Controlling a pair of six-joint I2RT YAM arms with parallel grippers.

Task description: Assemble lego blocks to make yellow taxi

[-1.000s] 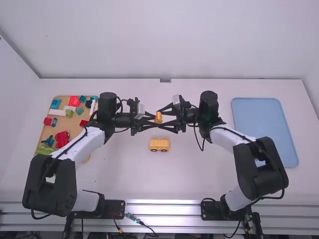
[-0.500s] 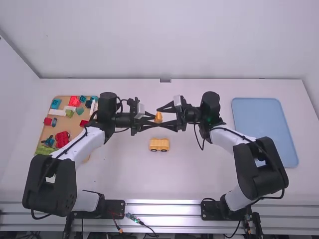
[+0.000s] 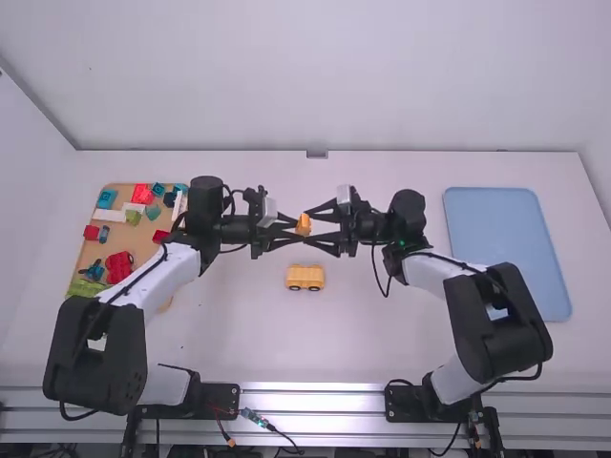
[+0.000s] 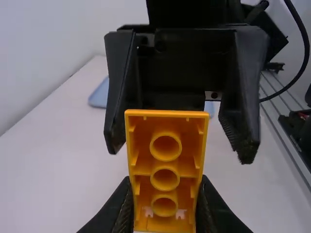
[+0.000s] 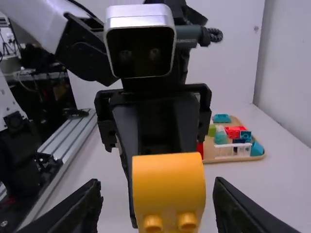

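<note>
With my left tool [image 4: 165, 199] clamped on the orange block [image 5: 168, 179], I should centre my wide-open right tool [image 5: 158, 194] around it before closing gently.

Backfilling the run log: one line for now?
left gripper: holding orange block | right gripper: open at block | yellow wheeled block: on table

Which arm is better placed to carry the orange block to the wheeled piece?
The left, I'd say: the left gripper is shut on the orange block, while the right gripper stands open around it. The wheeled piece lies between the arms.
</note>
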